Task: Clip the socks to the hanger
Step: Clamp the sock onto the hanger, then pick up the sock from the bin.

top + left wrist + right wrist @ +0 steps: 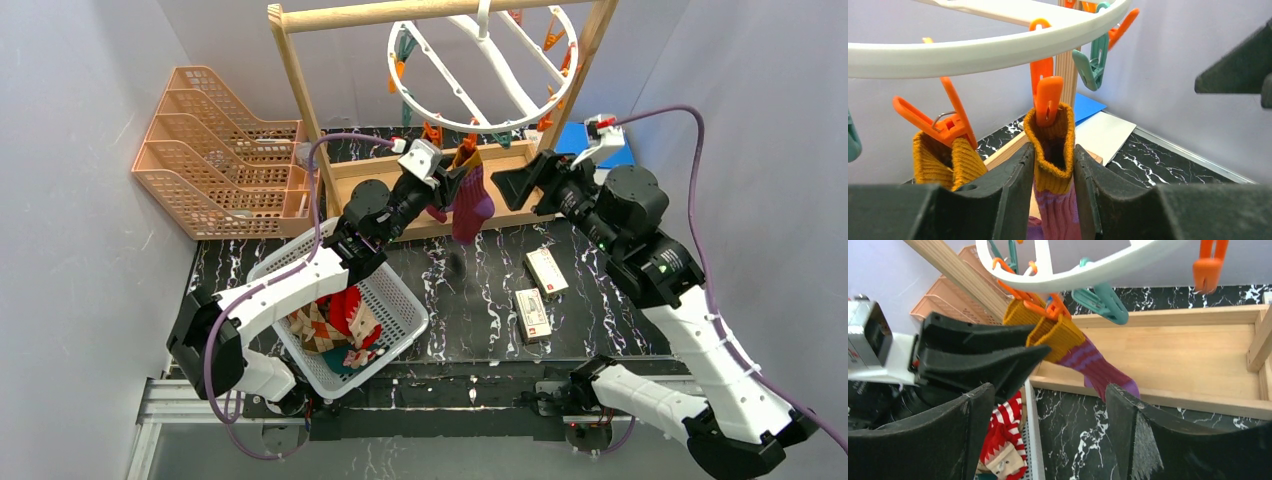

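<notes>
The white ring hanger [455, 122] hangs from the wooden rack. A maroon-purple sock [470, 205] with an orange cuff [1050, 150] dangles from an orange clip [1048, 100] on the ring [973, 50]. My left gripper [1054, 165] is open, its fingers flanking the unsqueezed cuff. A second orange cuff [948, 160] is clipped just to the left. My right gripper [515, 185] hovers open to the right of the sock [1098, 365], with nothing between its fingers [1128, 420]. A red-and-white striped sock [350, 310] and an argyle sock [320, 325] lie in the white basket [400, 290].
The wooden rack frame [300, 90] and its base tray [1173, 355] stand behind the sock. Stacked orange trays [210, 150] sit at the back left. Two small boxes [546, 270] [532, 312] lie on the marble table. Free teal and orange clips [1103, 302] hang nearby.
</notes>
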Tool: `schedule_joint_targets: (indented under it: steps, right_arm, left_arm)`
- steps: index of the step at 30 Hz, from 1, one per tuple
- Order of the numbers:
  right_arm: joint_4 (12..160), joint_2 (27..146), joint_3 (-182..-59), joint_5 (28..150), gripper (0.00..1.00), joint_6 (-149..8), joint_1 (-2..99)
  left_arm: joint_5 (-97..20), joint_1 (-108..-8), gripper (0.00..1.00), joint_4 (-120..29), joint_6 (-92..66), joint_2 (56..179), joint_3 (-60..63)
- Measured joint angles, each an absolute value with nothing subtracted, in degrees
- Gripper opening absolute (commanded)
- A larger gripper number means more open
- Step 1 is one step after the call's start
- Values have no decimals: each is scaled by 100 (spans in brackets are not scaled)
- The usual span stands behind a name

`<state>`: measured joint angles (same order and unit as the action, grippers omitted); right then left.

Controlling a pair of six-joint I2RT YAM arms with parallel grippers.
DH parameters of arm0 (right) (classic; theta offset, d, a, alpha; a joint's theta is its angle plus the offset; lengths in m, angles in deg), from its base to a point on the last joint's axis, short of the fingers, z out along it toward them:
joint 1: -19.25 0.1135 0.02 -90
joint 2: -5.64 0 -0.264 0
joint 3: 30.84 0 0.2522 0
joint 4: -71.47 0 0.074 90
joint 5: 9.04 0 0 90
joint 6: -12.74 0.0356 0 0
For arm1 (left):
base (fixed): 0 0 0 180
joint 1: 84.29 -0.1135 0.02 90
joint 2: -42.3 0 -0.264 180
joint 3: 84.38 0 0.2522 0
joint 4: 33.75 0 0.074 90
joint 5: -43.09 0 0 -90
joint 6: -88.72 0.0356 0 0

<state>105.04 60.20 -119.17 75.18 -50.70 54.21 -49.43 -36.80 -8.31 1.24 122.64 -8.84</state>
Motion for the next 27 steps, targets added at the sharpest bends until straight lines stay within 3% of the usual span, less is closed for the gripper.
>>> schedule_joint_targets:
  steps: [9, 17, 19, 27]
  right_arm:
    - [10607, 5461, -11134, 7642, 88, -5041, 5421]
    - [10679, 5105, -10789, 7896, 98, -4925, 5421]
    - [10710, 5046, -10787, 7990, 99, -4941, 5419]
    - [10314, 3793, -9989, 8228, 99, -4827, 5421]
  left_arm:
    - [-4893, -3680, 43, -908, -22, 12054, -895]
    - [-4948, -3680, 82, -1316, -73, 11274, -1282]
    - [-4978, -3680, 97, -1546, -84, 10924, -1422]
    - [-5496, -3680, 99, -2846, -359, 8837, -2176]
